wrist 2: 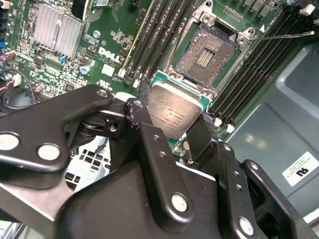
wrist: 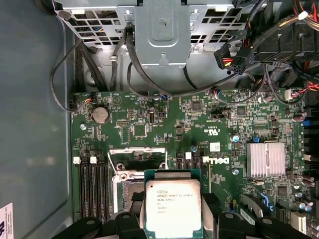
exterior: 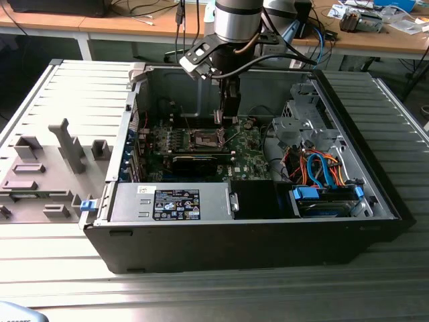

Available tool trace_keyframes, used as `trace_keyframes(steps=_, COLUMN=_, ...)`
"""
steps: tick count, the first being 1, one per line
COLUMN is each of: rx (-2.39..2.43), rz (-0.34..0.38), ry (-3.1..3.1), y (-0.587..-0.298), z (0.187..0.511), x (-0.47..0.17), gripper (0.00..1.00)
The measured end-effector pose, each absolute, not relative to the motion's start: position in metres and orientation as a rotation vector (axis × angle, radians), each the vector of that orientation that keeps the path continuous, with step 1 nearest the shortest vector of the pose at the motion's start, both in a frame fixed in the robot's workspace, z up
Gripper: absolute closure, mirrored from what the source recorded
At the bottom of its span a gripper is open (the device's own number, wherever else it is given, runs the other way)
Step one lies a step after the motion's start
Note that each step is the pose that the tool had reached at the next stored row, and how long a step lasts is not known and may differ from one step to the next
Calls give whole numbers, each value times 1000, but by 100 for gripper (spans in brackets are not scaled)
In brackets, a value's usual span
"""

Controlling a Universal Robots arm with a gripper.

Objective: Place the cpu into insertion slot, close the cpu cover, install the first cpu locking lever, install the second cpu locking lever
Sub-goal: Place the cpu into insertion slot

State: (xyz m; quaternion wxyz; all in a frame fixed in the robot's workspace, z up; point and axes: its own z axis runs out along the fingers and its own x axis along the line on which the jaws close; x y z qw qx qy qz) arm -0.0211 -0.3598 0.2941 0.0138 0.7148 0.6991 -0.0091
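Note:
My gripper [wrist 2: 172,119] is shut on the cpu [wrist 2: 175,110], a small square chip with a grey metallic face, gripped by two opposite edges. In the first wrist view the cpu [wrist: 173,206] hangs between the black fingers [wrist: 127,221], partly covering the insertion slot [wrist: 127,186]. The insertion slot [wrist 2: 206,54] lies uncovered, its dark contact field showing, a short way from the chip. The cpu cover [wrist: 137,150] stands raised at the socket's edge. A thin wire lever [wrist 2: 284,36] sticks out free. In the exterior view the gripper [exterior: 226,115] hovers just above the slot [exterior: 206,139] inside the case.
Black memory slots [wrist 2: 154,35] flank the socket on both sides. A finned heatsink [wrist: 265,159] sits on the green board. A metal drive cage [wrist: 162,25] with cables borders the board. A grey fixture tray [exterior: 40,168] lies outside the case at the exterior view's left.

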Motion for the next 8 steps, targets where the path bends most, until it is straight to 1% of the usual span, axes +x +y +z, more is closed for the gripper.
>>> trace_keyframes(steps=8, rx=2239, rz=-29, ry=2164, y=-360, z=294, x=-21, gripper=46)
